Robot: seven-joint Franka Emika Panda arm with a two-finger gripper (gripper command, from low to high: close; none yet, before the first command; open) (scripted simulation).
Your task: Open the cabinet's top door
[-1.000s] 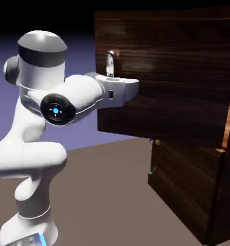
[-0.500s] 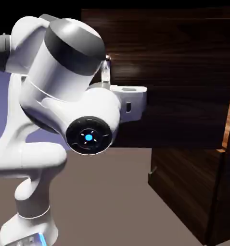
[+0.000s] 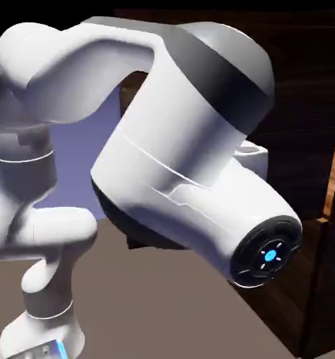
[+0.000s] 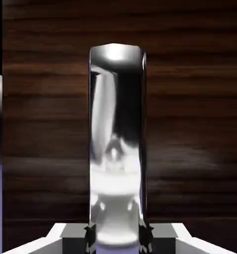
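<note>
Hiding the top door's handle (image 4: 115, 149): the arm (image 3: 191, 133).

Glossy silver metal over dark wood grain

In the hand view we see the handle (image 4: 116, 149) as polished metal, smooth and mirror-bright, against the door (image 4: 195, 124), whose brown wood carries streaky grain and a soft sheen. We find the arm (image 3: 170, 140) smooth and white like glossy plastic, with dark grey bands. To us, the floor (image 3: 170, 301) looks matt, plain and brown.
</note>
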